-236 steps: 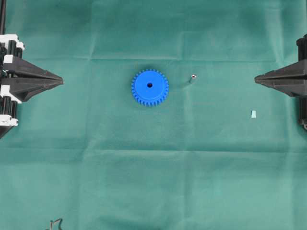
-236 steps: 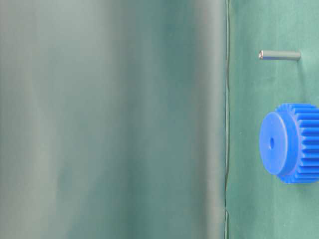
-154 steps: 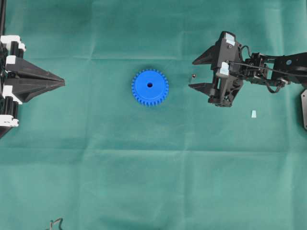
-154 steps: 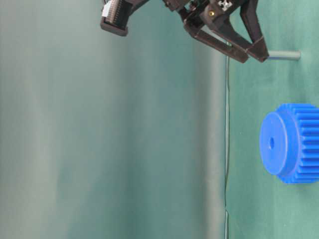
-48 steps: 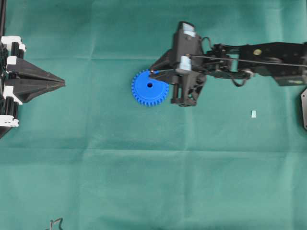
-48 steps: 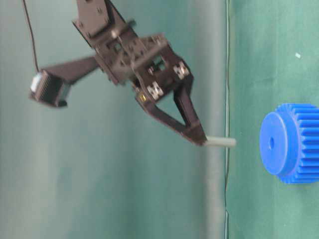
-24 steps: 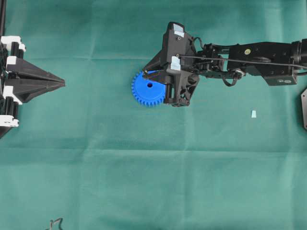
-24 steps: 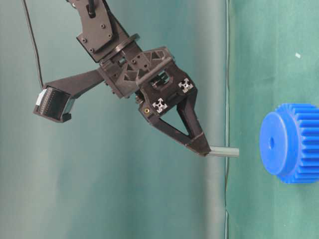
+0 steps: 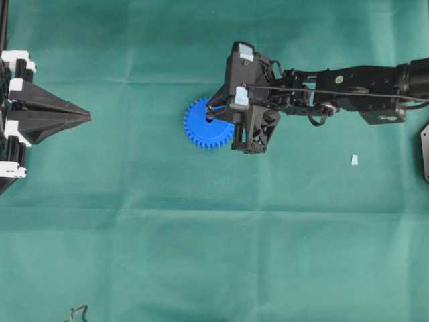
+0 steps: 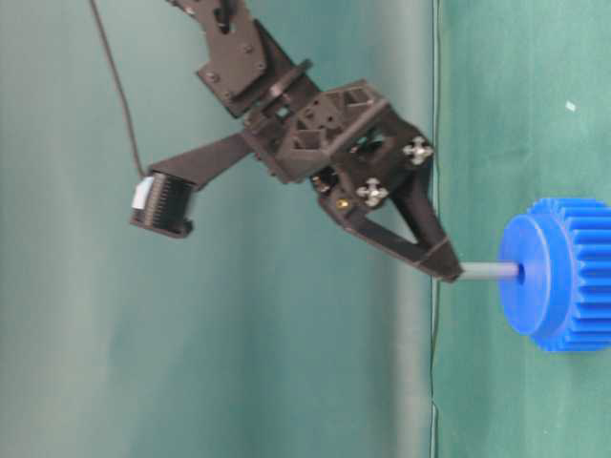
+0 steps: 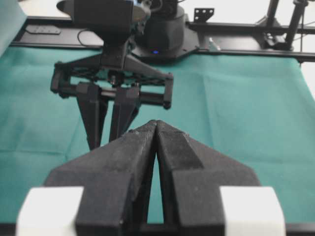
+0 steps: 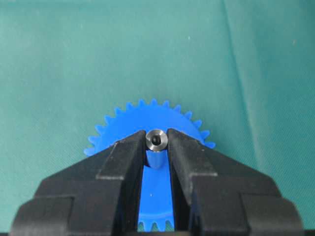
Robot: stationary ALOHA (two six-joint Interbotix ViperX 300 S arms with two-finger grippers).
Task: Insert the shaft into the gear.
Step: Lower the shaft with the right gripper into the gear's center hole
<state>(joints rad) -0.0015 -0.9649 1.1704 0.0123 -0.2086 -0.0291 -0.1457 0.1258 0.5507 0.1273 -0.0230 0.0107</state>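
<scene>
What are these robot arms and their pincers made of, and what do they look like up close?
Both are matte black, with a rough plastic look. The left gripper has two wedge-shaped fingers narrowing to a point, with white blocks at their base. The right gripper has the same tapered fingers on an open lattice frame with silvery screws, a small boxy camera on a bracket and thin black cables along its arm.

Right gripper clamped, arm outstretched (left gripper closed)
</scene>
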